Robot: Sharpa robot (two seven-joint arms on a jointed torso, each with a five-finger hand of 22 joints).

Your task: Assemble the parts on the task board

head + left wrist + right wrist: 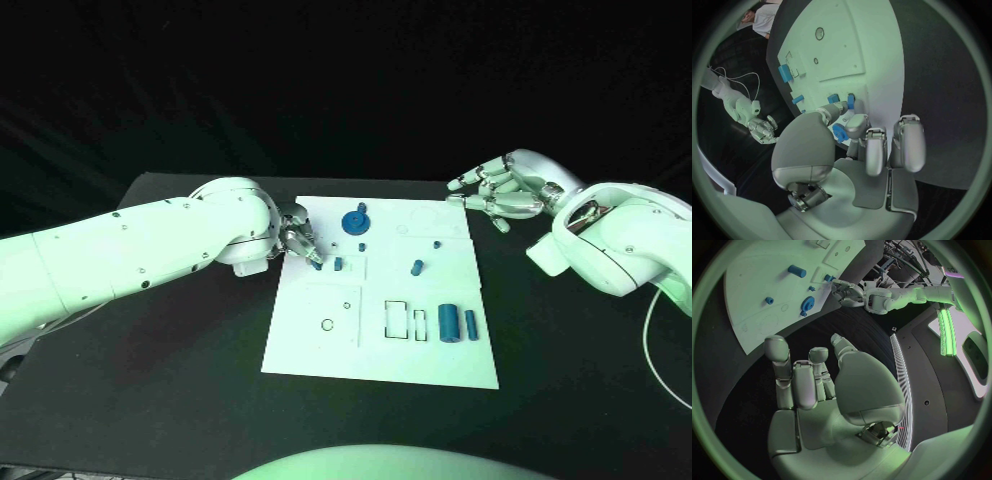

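Note:
The white task board (382, 345) lies mid-table. My left hand (299, 240) hovers over its left edge; in the left wrist view a small blue part (840, 132) sits pinched between thumb and fingers (867, 145). Just beyond the fingertips two small blue parts (317, 266) (339, 265) lie on the board. A blue gear-like part (356, 222) stands near the far edge, and another blue part (417, 267) lies mid-board. Two blue cylinders (450, 322) rest at the near right. My right hand (498, 195) hangs off the board's far right corner, fingers apart, holding nothing.
The board carries outlined slots (397, 318) and small round holes (327, 323) in its near half. Black table (159, 340) surrounds the board on every side. In the right wrist view the left hand (848, 290) shows beside the gear-like part (807, 304).

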